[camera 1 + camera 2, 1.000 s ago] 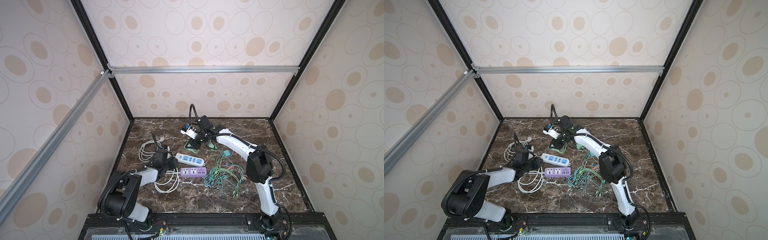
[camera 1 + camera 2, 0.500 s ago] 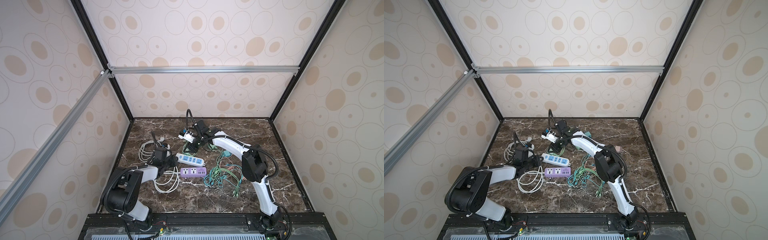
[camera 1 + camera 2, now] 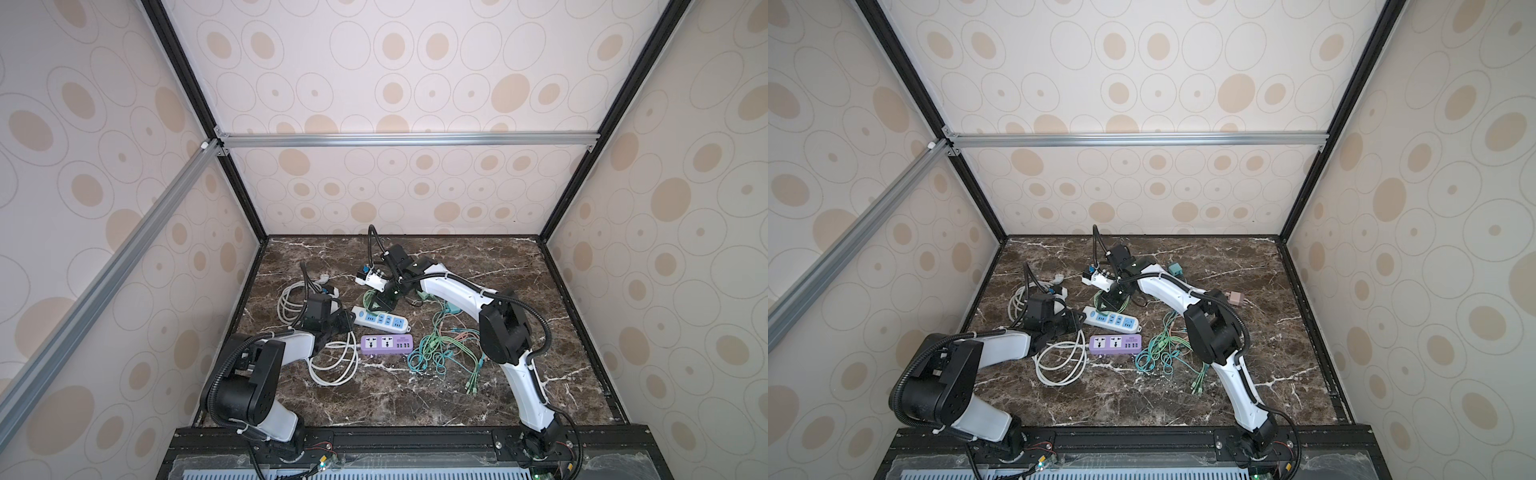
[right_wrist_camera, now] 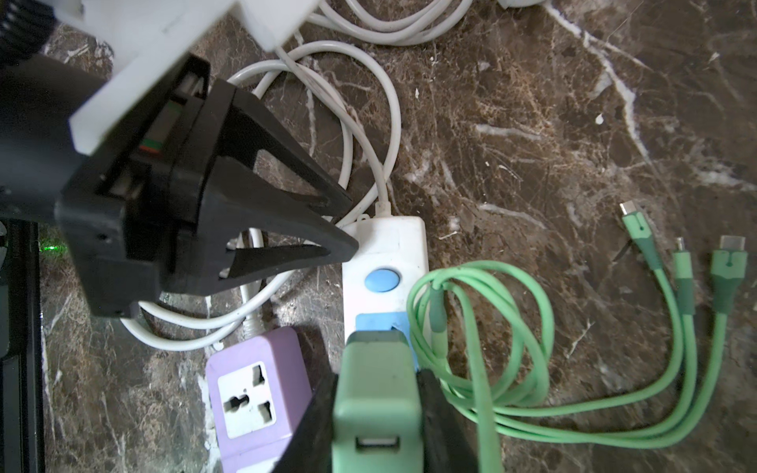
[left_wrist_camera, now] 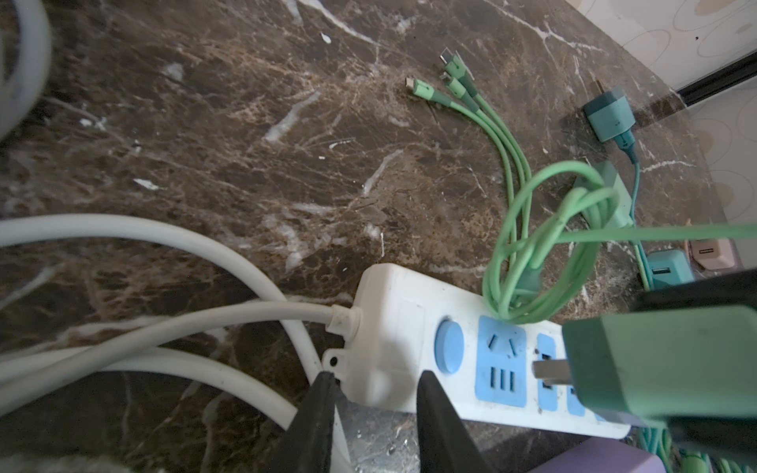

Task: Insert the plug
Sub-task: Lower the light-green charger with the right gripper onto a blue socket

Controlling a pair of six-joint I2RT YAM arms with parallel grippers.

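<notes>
A green plug (image 4: 377, 393) sits between the fingers of my right gripper (image 4: 377, 374), which is shut on it. In the left wrist view the green plug (image 5: 663, 364) hovers over the white power strip (image 5: 409, 340), its metal prong (image 5: 551, 370) right at a blue two-pin socket. In both top views the right gripper (image 3: 384, 301) (image 3: 1113, 301) hangs over the white power strip (image 3: 379, 320) (image 3: 1111, 320). My left gripper (image 5: 377, 374) (image 4: 354, 225) straddles the strip's cable-end corner, its jaws a little apart, with one fingertip (image 5: 327, 376) by the mounting tab.
A purple power strip (image 3: 386, 344) (image 4: 256, 385) lies just in front of the white one. A green cable coil (image 4: 479, 319) drapes over the white strip. White cord loops (image 3: 332, 365), a green cable tangle (image 3: 440, 353), a teal charger (image 3: 1176, 269) and a pink charger (image 3: 1235, 297) lie around.
My right arm has carried the green plug forward and left, down over the white strip. The left jaws have narrowed around the strip's end.
</notes>
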